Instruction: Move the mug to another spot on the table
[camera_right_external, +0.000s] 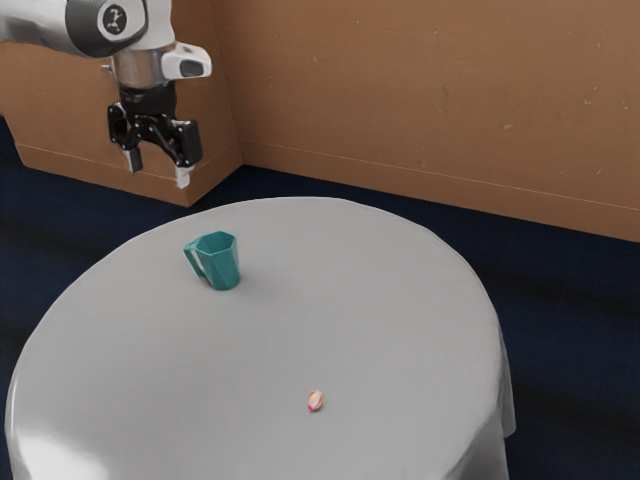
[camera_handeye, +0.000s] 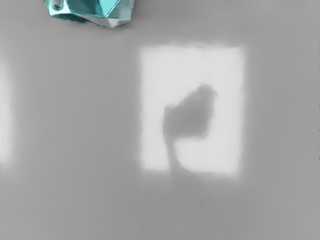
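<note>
A teal faceted mug stands upright on the round grey table, toward the exterior view's left, its handle facing the left. My gripper hangs well above the table, up and to the left of the mug, open with nothing between its fingers. In the wrist view part of the mug shows at the picture's edge, and a bright patch on the tabletop carries the shadow of my hand.
A small pink and yellow object lies on the table near its front. Brown walls stand behind the table, with a box-like corner behind my gripper. Dark blue floor surrounds the table.
</note>
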